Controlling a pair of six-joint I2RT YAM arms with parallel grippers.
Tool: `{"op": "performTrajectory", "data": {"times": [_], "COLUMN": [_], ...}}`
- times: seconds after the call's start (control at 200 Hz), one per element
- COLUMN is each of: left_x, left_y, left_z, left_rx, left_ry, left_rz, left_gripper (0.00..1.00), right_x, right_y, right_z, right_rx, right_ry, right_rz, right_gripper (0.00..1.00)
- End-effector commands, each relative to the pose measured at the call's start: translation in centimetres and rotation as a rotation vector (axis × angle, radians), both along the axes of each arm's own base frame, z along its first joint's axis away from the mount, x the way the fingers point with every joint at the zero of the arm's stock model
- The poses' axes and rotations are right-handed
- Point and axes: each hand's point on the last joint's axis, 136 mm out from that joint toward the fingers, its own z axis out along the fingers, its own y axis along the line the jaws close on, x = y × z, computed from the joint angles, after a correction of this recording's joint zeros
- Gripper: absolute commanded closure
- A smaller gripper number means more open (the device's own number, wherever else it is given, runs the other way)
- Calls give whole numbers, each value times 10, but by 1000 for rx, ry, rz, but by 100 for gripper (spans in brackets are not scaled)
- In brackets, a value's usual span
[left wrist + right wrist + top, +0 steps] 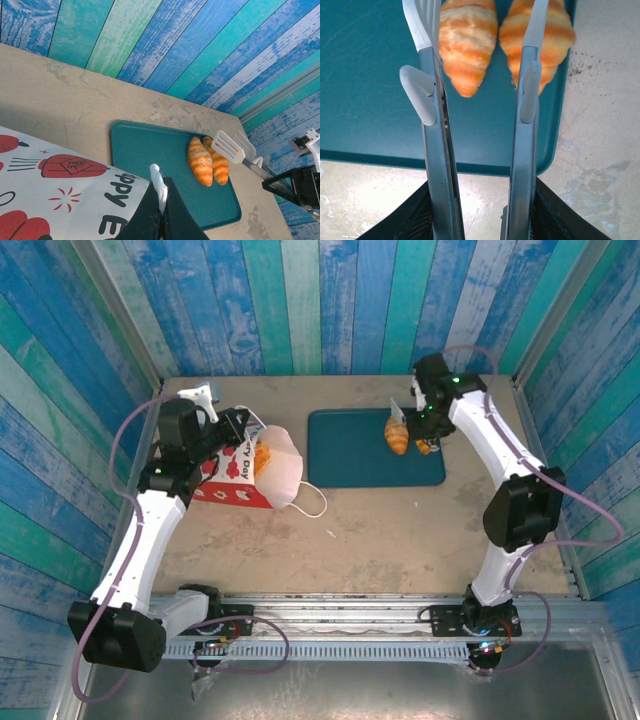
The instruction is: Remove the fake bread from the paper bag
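On the left half of the beige counter, a small white paper bag with red printed faces and dark lettering lies on its side. Its open mouth is turned toward the middle, and a white cord handle rests on the counter. Inside the mouth an orange toy pastry shows, too small for its shape to be told. The left end effector is clenched on the paper bag, its black fingers pressed together with a white strip of the bag's upper edge pinched between them. Just beside the bag's mouth sits a flat dark-teal plastic tray. On the tray's right part two ridged golden-orange toy croissants lie side by side, touching. The right end effector hangs over them, holding tongs with pale slotted ends. In the right wrist view one croissant lies in the gap between the tongs' arms, and one arm crosses over the second croissant.
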Motion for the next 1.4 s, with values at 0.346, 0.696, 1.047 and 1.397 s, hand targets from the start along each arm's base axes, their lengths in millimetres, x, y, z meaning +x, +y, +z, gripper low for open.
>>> {"op": "performTrajectory", "data": {"times": [0.346,0.696,1.047,1.397], "left_x": [0,-1,1,0], "left_y": [-1,0,-2,-3], "left_z": [17,17,14,13], "left_rx": [-16,-13,-24,-24], "left_ry": [-58,-58,-52,-52], "left_rz": [-2,4,-4,-8], "left_gripper": [100,100,100,100], "right_x": [16,5,4,9], "right_y": [-26,-23,-24,-59], "right_z": [-27,-37,-25,-11], "right_rx": [272,284,282,149], "right_ry": [46,83,48,-19], "right_rz": [-95,-81,-75,-136], "right_gripper": [55,55,56,56]}}
